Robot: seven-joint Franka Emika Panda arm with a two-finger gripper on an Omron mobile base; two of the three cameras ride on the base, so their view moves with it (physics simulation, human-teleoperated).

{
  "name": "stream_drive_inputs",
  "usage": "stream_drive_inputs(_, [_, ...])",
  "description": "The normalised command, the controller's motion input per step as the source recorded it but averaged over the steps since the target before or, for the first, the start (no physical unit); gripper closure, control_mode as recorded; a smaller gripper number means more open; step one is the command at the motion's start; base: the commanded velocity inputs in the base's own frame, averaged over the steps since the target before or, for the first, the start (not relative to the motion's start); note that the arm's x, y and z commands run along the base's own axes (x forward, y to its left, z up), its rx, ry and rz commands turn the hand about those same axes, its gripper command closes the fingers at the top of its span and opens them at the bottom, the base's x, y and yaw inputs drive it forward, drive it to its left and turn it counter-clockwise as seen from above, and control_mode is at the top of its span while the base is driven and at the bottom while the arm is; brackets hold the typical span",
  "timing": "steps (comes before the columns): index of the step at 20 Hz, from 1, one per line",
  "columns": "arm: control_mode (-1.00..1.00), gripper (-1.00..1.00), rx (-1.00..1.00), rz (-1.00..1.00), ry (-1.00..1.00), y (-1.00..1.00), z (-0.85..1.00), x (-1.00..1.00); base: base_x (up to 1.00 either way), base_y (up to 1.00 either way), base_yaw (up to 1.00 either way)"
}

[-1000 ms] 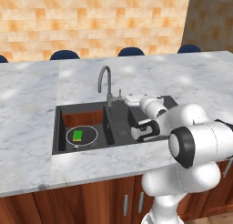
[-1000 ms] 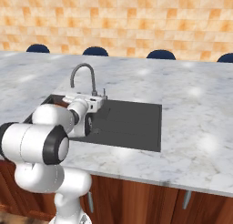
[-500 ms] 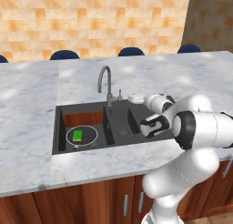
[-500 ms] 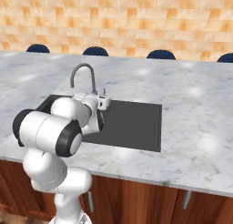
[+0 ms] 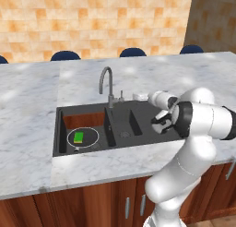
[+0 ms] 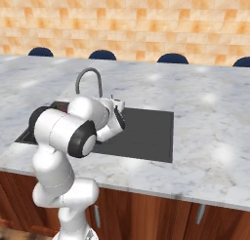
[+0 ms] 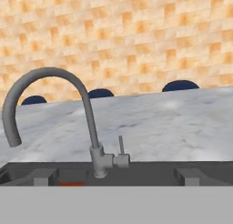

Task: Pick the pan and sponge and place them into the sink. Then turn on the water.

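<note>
While hand [image 5: 144, 97] open: 1 pan [image 5: 83, 138], 1 sponge [image 5: 79, 137].

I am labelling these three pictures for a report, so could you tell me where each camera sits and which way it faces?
Left base view: behind the arm, to its left, looking forward and down at the sink, with the pan and the sponge in its large basin; the white arm rises at lower right.
Right base view: behind, to its right; the arm at lower left covers part of the sink.
Hand view: on the hand, low over the sink, facing the faucet and its lever.
All three share the faucet.
</note>
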Motion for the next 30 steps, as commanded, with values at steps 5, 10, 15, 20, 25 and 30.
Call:
stream_drive_inputs(5, [-1.0,-1.0,-0.01,0.03,-0.03,0.04,-0.16,0.28,0.0,0.0,0.0])
stream_drive_inputs(10, [-1.0,-1.0,-0.02,0.03,-0.01,0.06,-0.2,0.22,0.0,0.0,0.0])
stream_drive_inputs(15, [-1.0,-1.0,-0.01,0.04,-0.02,0.11,-0.14,0.16,0.0,0.0,0.0])
stream_drive_inputs(20, [-1.0,-1.0,0.0,0.05,0.0,0.1,-0.14,0.2,0.0,0.0,0.0])
stream_drive_inputs(25, [-1.0,-1.0,0.0,0.05,-0.02,0.02,-0.18,0.19,0.0,0.0,0.0])
stream_drive_inputs(30, [-1.0,-1.0,0.0,0.05,0.0,0.02,-0.26,0.22,0.0,0.0,0.0])
